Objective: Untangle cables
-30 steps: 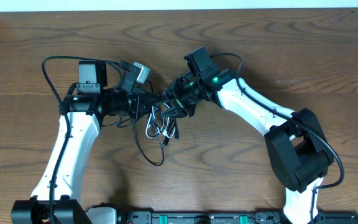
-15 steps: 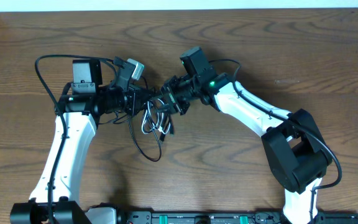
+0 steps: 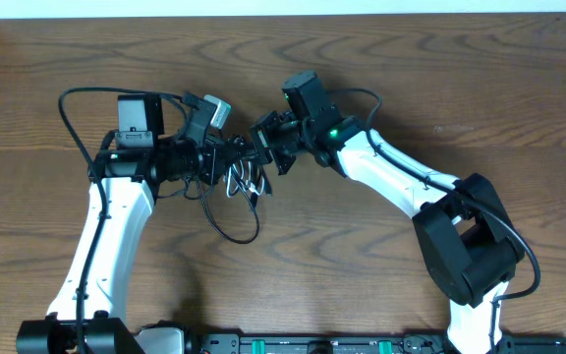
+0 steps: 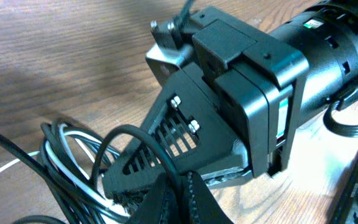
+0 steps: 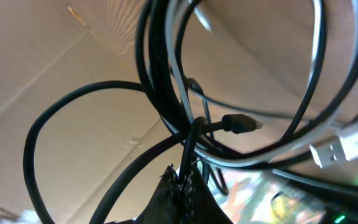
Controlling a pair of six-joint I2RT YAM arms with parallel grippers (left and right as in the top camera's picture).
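Broad wood-grain table lay under both arms, glossy black cord hung in round loops mid-frame, thinner white cord coiled among them, right gripper clamped on the black cord, left gripper fingers pressed together.

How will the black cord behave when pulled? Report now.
Likely floppy: the black cord droops in slack loops from the right fingers. Probably light: a fingertip pinch carries it. May snag, since it crosses the white cord.
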